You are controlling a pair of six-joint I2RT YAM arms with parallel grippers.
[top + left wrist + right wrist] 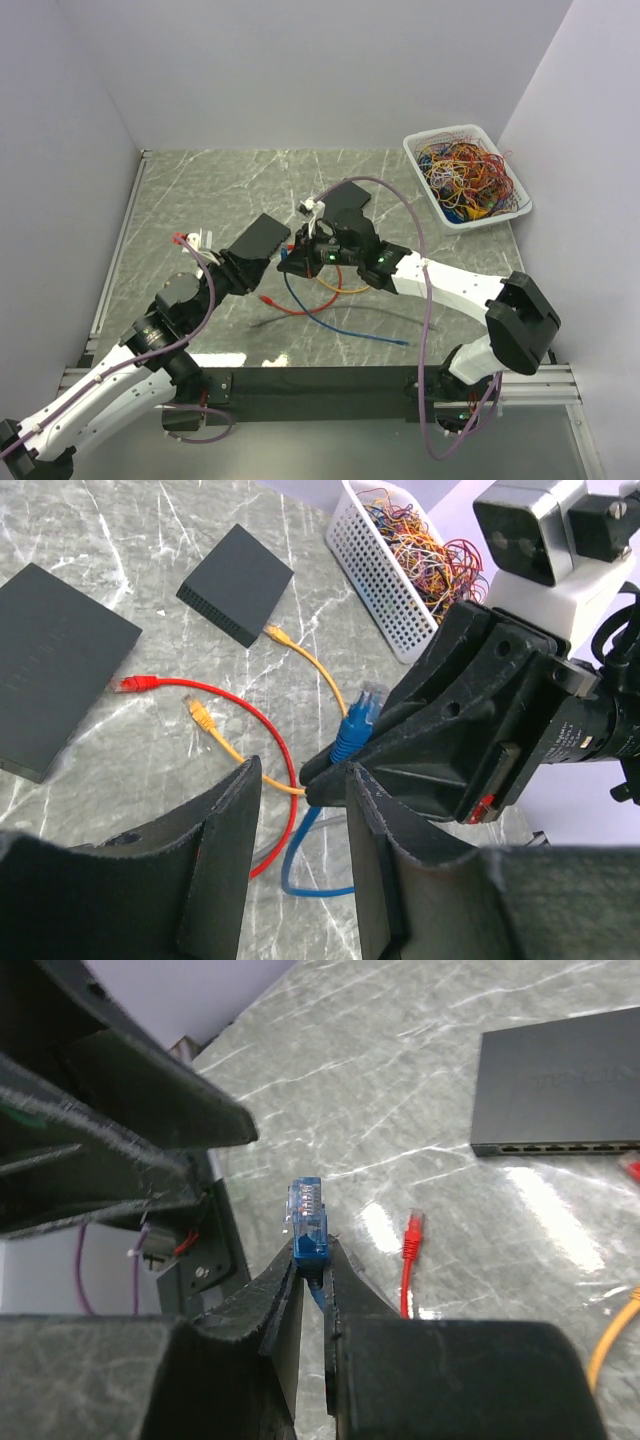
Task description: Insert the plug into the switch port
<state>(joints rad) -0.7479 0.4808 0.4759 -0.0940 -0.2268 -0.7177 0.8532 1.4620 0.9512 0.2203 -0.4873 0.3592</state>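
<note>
R claw (312, 1265) pinching blue plug (306, 1215); L claw (303, 780) spread, just beside it

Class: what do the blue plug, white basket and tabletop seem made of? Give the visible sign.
Blue plug: probably translucent plastic; contacts show through its glossy tip. White basket: likely moulded plastic; even slotted walls. Tabletop: grey-green veined, semi-glossy with glare; stone or printed laminate, unclear.
</note>
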